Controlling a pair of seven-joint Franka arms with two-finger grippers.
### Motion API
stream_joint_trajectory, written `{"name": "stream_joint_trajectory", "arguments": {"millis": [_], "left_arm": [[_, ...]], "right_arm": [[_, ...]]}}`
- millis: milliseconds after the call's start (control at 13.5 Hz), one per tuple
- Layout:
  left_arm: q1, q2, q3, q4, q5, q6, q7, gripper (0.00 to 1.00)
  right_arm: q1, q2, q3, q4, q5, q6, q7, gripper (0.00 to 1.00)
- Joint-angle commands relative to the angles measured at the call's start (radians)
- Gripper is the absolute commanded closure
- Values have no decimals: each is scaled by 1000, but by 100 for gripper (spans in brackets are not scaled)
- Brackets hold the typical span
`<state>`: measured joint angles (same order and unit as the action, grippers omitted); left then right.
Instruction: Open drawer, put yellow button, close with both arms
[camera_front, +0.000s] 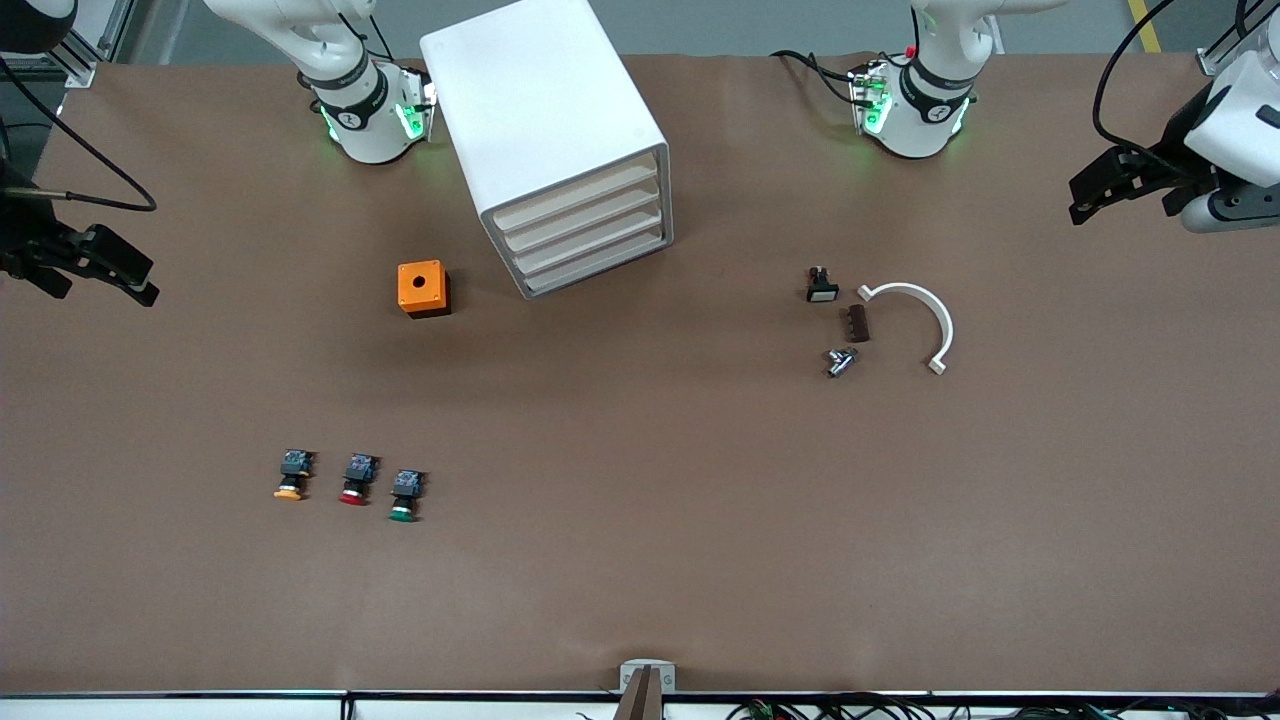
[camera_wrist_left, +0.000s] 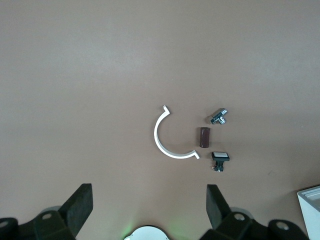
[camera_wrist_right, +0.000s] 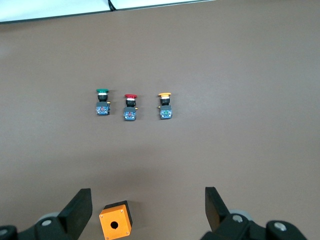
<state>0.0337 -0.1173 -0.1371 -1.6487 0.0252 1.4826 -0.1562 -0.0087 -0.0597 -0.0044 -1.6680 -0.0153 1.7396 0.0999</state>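
The white cabinet (camera_front: 545, 110) stands between the two arm bases, and its uppermost drawer (camera_front: 580, 198) is shut like the three below it. The yellow button (camera_front: 290, 476) lies at the right arm's end of a row of three switches, beside the red-capped one (camera_front: 355, 481); it also shows in the right wrist view (camera_wrist_right: 165, 106). My right gripper (camera_front: 138, 280) hangs open and empty over the right arm's end of the table, with its fingers (camera_wrist_right: 80, 202) wide apart. My left gripper (camera_front: 1078, 200) hangs open and empty over the left arm's end, its fingers (camera_wrist_left: 82, 200) also wide apart.
A green-capped switch (camera_front: 403, 496) ends the row. An orange box with a hole (camera_front: 423, 288) sits beside the cabinet, toward the right arm's end. Toward the left arm's end lie a white half ring (camera_front: 925, 320), a brown block (camera_front: 858, 323), a metal part (camera_front: 840, 361) and a white-capped switch (camera_front: 821, 285).
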Motion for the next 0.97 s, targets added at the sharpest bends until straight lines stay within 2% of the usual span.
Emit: {"name": "stream_joint_trajectory", "arguments": {"millis": [0, 371, 669, 891], "left_arm": [[-3, 18, -4, 32, 22, -27, 9, 0], [-9, 102, -4, 101, 24, -38, 12, 0], [-14, 209, -6, 102, 22, -38, -14, 0], [-50, 275, -12, 102, 7, -38, -133, 0]], "right_arm": [[6, -14, 1, 1, -6, -12, 0, 0], [6, -14, 1, 1, -6, -14, 0, 0], [6, -14, 1, 2, -6, -18, 0, 0], [-1, -12, 0, 2, -6, -25, -6, 0]]}}
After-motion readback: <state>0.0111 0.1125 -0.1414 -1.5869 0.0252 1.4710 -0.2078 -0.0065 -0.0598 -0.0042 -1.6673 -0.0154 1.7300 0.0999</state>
